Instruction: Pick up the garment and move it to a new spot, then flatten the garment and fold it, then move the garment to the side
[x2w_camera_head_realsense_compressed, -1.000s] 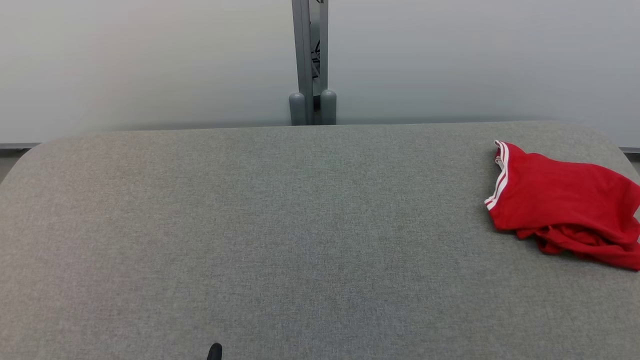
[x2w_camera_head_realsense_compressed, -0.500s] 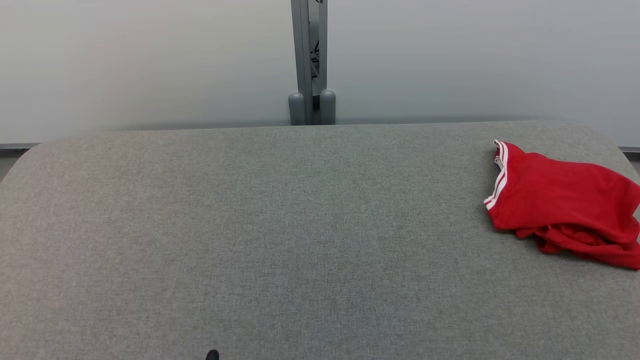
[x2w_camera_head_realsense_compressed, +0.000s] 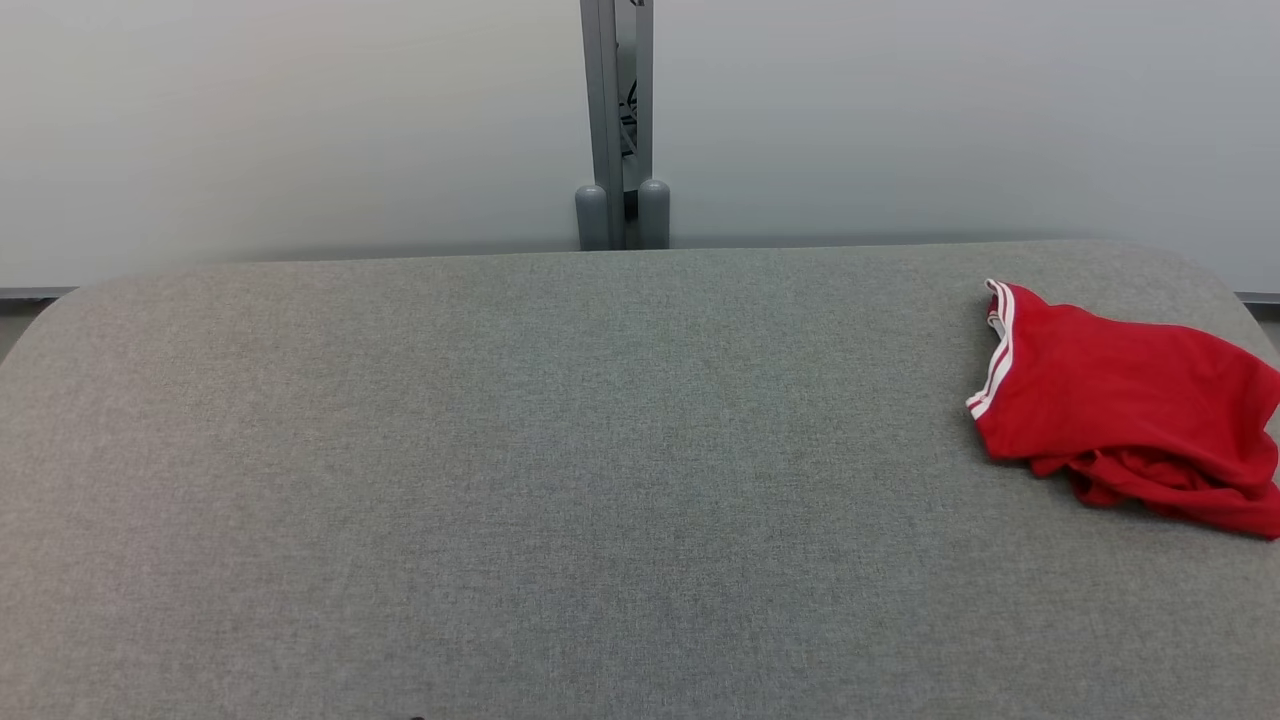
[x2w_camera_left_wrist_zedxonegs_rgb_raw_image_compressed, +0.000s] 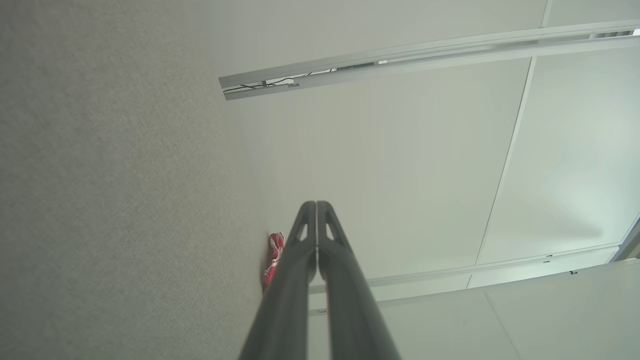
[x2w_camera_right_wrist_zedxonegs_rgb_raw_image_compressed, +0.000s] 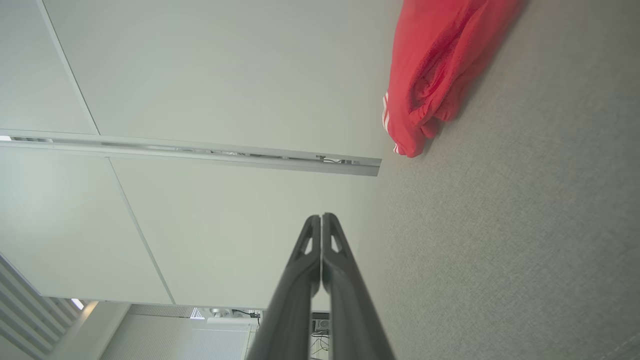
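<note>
the red garment (x2w_camera_head_realsense_compressed: 1130, 410) lies in a loose heap on the grey fabric-covered table (x2w_camera_head_realsense_compressed: 600, 480), well off to the right of the grey post (x2w_camera_head_realsense_compressed: 612, 120) and nearer the robot than the post's foot, close to the table's rounded right corner. its edge that faces toward the post carries a band of white stripes (x2w_camera_head_realsense_compressed: 1000, 350), and the side farthest from the post is bunched into crumpled folds. the post itself stands upright just behind the middle of the table's far edge, with two rounded grey caps (x2w_camera_head_realsense_compressed: 592, 215) at its base and pale wall panels (x2w_camera_head_realsense_compressed: 300, 120) on either side of it. the left gripper (x2w_camera_left_wrist_zedxonegs_rgb_raw_image_compressed: 316, 205) has its two dark fingers pressed together along their length, clenched on nothing, with the tips in the air and aimed toward the pale wall that the post stands against. in the left wrist view the post runs across the top and the garment shows as a small red sliver just beside the fingers, at the table's edge. the right gripper (x2w_camera_right_wrist_zedxonegs_rgb_raw_image_compressed: 321, 217) is likewise clamped tight on nothing, fingertips meeting, pointing at the wall just below the post in its own view. the garment lies on the table nearer than the post's foot, well apart from these fingers.
</note>
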